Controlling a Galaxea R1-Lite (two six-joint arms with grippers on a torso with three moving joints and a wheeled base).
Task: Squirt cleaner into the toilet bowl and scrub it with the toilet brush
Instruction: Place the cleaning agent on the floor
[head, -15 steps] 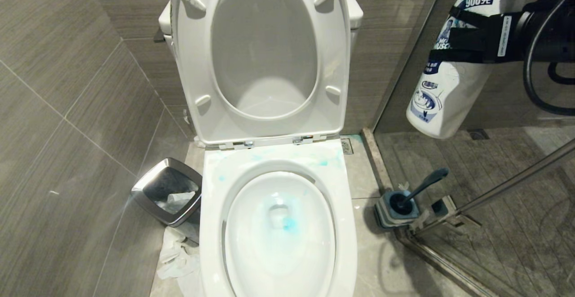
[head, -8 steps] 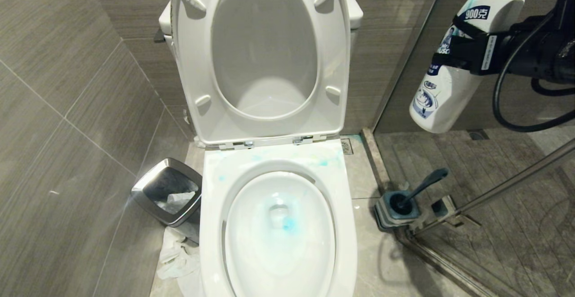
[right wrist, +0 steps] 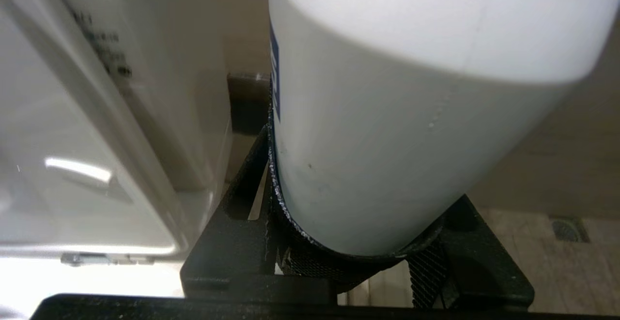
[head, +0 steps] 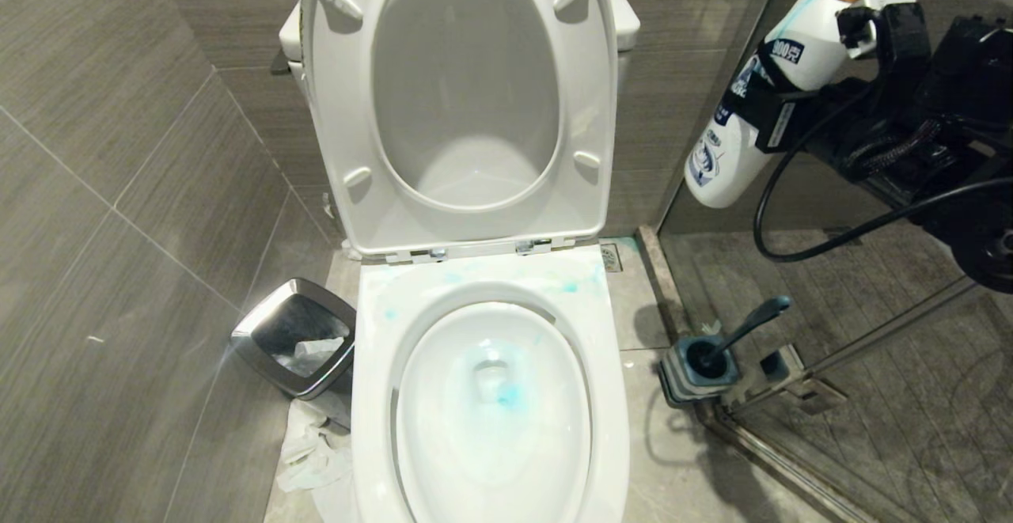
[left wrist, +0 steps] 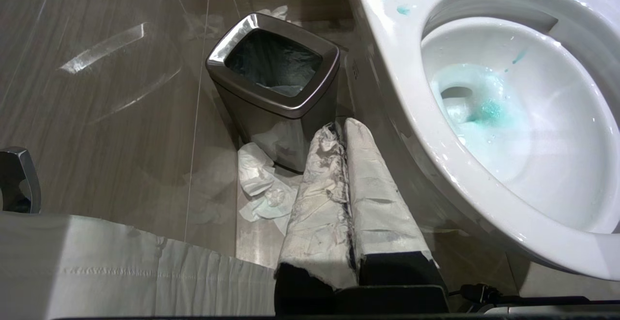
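**Bottle tipped back upright, squirt looks finished**

Since a second ago: the white plastic cleaner bottle with blue label and orange cap [head: 748,115] has swung from cap-out-of-frame to cap-up, leaning, and shifted toward the toilet while staying off to its right, over the shower floor. Right gripper [head: 779,108] clenched around the bottle's midsection; the right wrist view shows the black fingers [right wrist: 242,199] wrapped on the white body.

Turquoise cleaner [head: 506,396] already sits in the large white glossy ceramic toilet bowl [head: 609,396], pooled by the drain, with pale smears along the back rim. Seat and lid up.

Long dark teal-handled toilet brush [head: 744,329] stands untouched in its square grey-blue holder [head: 684,377] on the floor right of the bowl, beneath the bottle.

Left gripper [left wrist: 339,141] shut, empty, held back short of, and pointing toward, the chrome-rimmed square waste bin [left wrist: 286,102].

Reading: squirting done; bottle needs setting down before the right arm can take the brush. Scrubbing not begun.
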